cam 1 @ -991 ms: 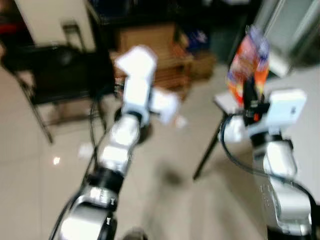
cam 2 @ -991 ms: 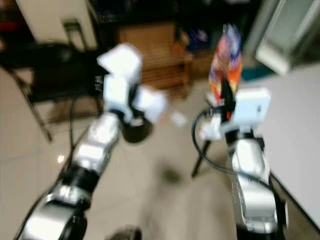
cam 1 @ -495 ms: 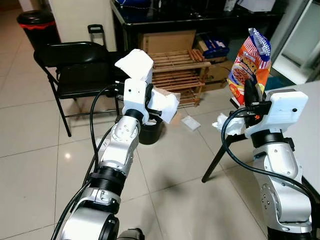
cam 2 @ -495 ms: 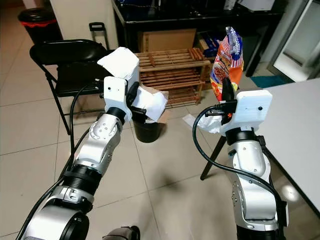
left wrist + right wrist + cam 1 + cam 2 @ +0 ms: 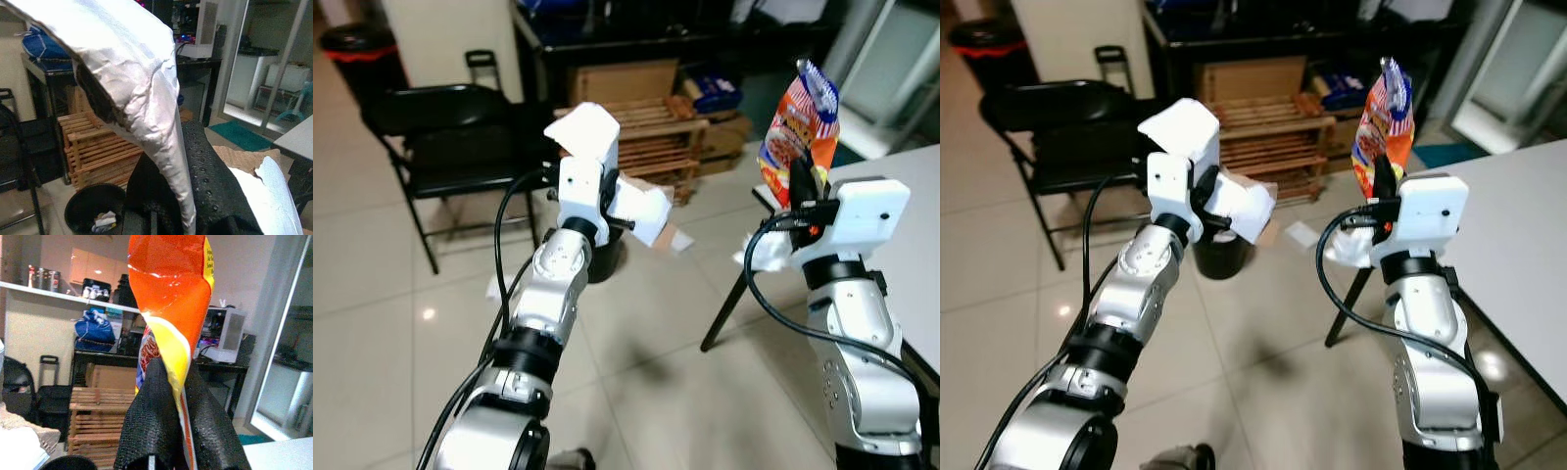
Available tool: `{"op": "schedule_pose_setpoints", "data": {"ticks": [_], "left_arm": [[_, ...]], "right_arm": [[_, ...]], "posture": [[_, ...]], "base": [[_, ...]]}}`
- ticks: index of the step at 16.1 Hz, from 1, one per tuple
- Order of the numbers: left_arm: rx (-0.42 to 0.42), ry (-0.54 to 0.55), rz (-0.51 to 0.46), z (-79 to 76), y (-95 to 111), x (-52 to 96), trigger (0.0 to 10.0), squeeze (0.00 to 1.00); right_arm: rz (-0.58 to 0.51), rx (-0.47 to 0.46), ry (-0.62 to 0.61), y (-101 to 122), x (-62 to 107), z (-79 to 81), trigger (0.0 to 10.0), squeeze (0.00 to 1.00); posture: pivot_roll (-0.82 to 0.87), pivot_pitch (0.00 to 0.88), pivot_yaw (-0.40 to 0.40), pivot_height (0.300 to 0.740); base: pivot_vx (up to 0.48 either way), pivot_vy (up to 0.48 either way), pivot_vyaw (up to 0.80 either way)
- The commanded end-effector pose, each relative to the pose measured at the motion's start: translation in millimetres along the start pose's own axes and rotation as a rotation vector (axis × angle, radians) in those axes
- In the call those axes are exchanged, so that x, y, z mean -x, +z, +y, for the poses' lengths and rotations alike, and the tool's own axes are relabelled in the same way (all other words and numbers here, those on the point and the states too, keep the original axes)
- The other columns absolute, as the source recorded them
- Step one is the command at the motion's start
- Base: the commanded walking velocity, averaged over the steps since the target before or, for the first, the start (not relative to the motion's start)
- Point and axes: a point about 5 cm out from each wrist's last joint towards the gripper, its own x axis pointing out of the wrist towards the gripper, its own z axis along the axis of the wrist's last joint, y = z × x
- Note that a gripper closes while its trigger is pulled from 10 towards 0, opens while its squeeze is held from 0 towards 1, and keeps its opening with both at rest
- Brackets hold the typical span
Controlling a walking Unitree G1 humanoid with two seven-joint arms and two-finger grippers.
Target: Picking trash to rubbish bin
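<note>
My left gripper (image 5: 182, 196) is shut on a crumpled white paper (image 5: 641, 210), held up in front of me at chest height. Below and just beyond it on the floor stands a small black bin (image 5: 1219, 257) with some scraps inside (image 5: 103, 221). My right gripper (image 5: 800, 182) is shut on an orange snack bag (image 5: 799, 125), which stands upright above the fingers (image 5: 146, 431). The two arms are apart, with the left arm over the bin's near side.
A black folding chair (image 5: 440, 147) stands at the left, a wooden rack (image 5: 646, 132) behind the bin. A white table (image 5: 913, 186) is at the right, a crumpled tissue (image 5: 770, 251) at my right gripper. A paper scrap (image 5: 677, 240) lies on the tiled floor. A red-lined black bin (image 5: 357, 44) stands far left.
The camera has shifted a little, so the whole scene sits slightly differently. Both grippers keep the same hold on the paper and the snack bag.
</note>
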Motion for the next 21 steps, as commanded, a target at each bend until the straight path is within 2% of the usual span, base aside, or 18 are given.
{"op": "schedule_pose_setpoints", "data": {"ticks": [1, 17, 21], "left_arm": [[-0.006, -0.019, -0.002, -1.8, 3.4, -3.1, 10.0, 0.0], [-0.015, -0.027, 0.013, -4.9, -1.7, -3.4, 10.0, 0.0], [-0.028, -0.021, 0.032, -3.0, -5.7, -3.0, 10.0, 0.0]], "right_arm": [[-0.02, 0.008, -0.009, 3.3, -2.3, -1.3, 10.0, 0.0], [-0.025, 0.007, 0.009, 3.5, -4.6, 3.5, 10.0, 0.0], [-0.025, 0.01, 0.008, 3.6, -4.4, 4.6, 10.0, 0.0]], "posture": [[0.1, 0.065, -0.024, 0.74], [0.1, 0.06, -0.029, 0.74], [0.09, 0.062, -0.028, 0.74]], "base": [[0.394, 0.27, 0.0], [0.396, 0.27, 0.0], [0.457, 0.0, 0.0]]}}
